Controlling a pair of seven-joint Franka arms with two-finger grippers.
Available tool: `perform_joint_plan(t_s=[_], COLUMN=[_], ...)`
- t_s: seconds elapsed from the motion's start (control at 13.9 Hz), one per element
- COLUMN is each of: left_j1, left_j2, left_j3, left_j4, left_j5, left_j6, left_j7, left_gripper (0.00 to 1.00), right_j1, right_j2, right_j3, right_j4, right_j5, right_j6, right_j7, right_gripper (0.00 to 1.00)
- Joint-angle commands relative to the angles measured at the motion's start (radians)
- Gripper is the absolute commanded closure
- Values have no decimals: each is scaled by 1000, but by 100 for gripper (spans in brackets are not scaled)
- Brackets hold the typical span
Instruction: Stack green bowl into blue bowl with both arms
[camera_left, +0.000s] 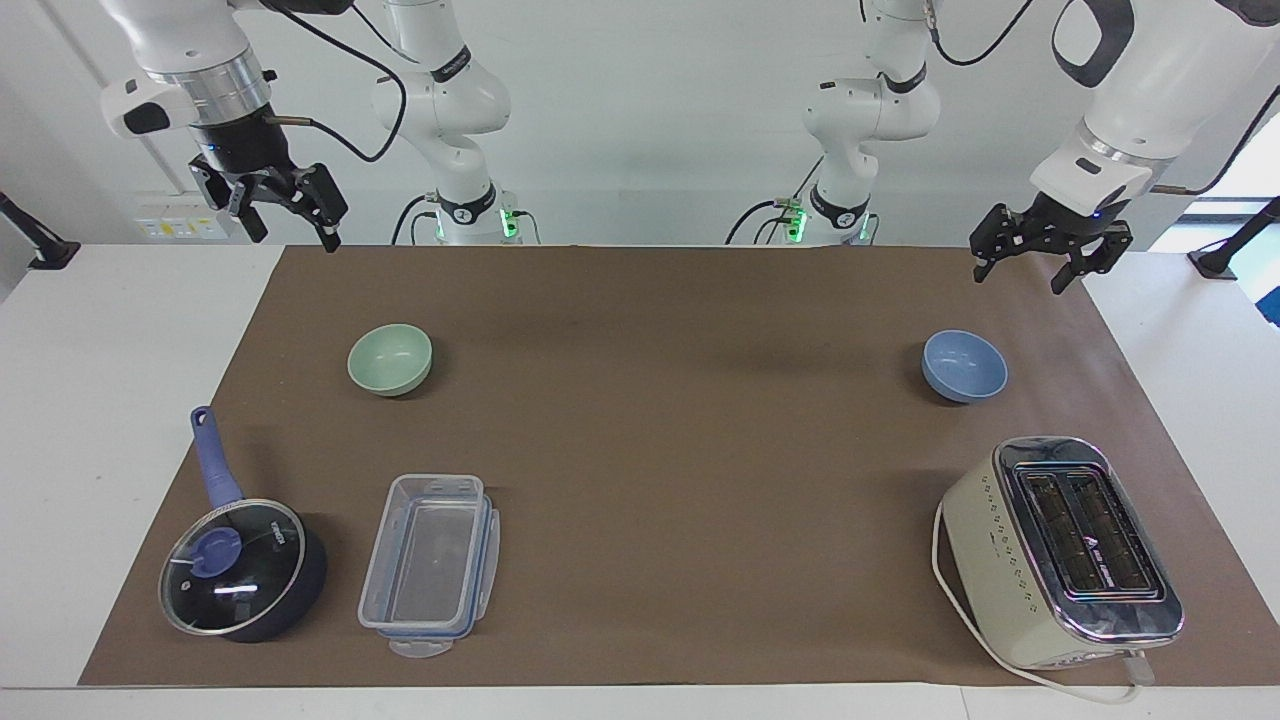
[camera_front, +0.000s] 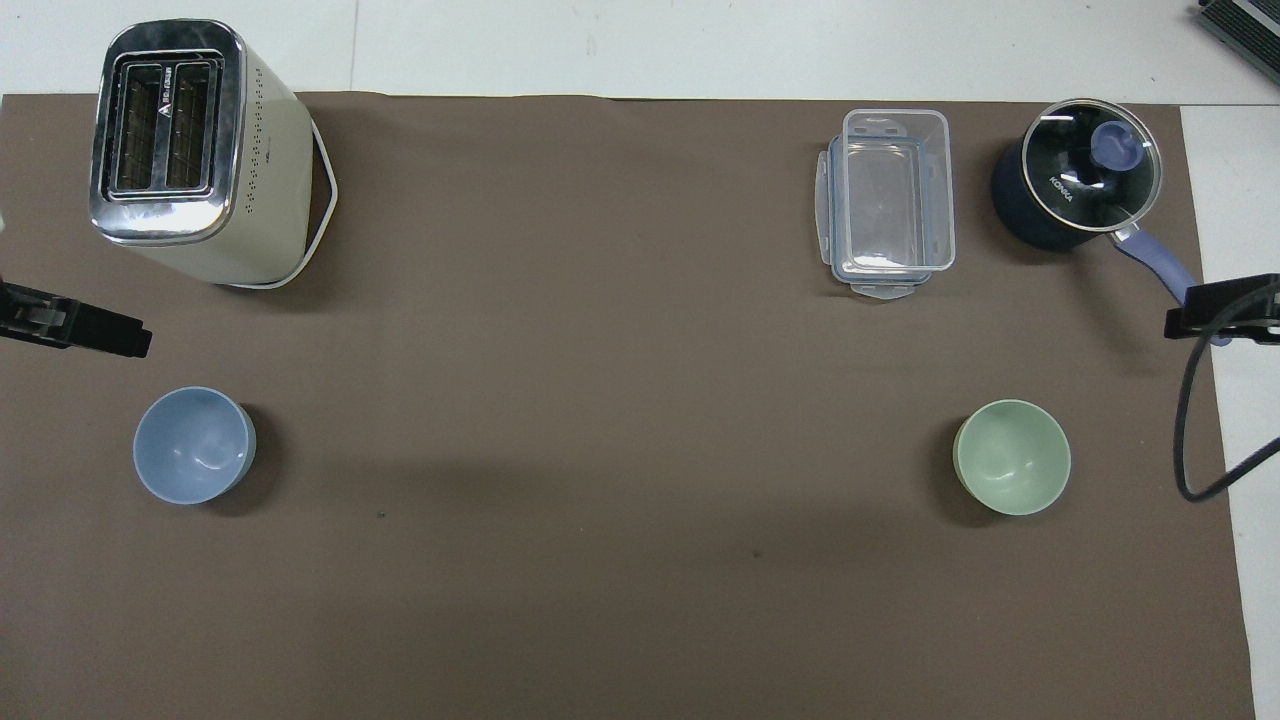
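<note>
Here, the green bowl (camera_left: 390, 359) sits in the upper left of the facing view on the brown mat (camera_left: 650, 420) covering the bench (camera_left: 120, 330), and the blue bowl (camera_left: 964, 366) sits well apart at the upper right, with the toaster (camera_left: 1060, 550) below it. The right gripper (camera_left: 285, 212) hangs at the top left, above the mat's edge, jaws apart and empty. The left gripper (camera_left: 1040, 255) hangs at the top right, above the blue bowl's end, jaws also apart.
</note>
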Motion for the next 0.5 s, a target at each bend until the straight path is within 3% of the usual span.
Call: perform_joint_plan(t_s=[0.0,0.43], left_j1=[7,20], left_j2=[-8,-11], left_j3=[-4,1], left_j4=[-6,-18], left_j5=[9,9], left_j6=[4,14], left_j7=[6,8], left_gripper=[0,0], right_j1=[-2,-2], right_j2=[-7,-7], right_j3=[1,1], right_j4=[1,1], right_j5=[-7,-7], right_j6=[1,1], right_j7=[-22,-22], right_gripper=[0,0])
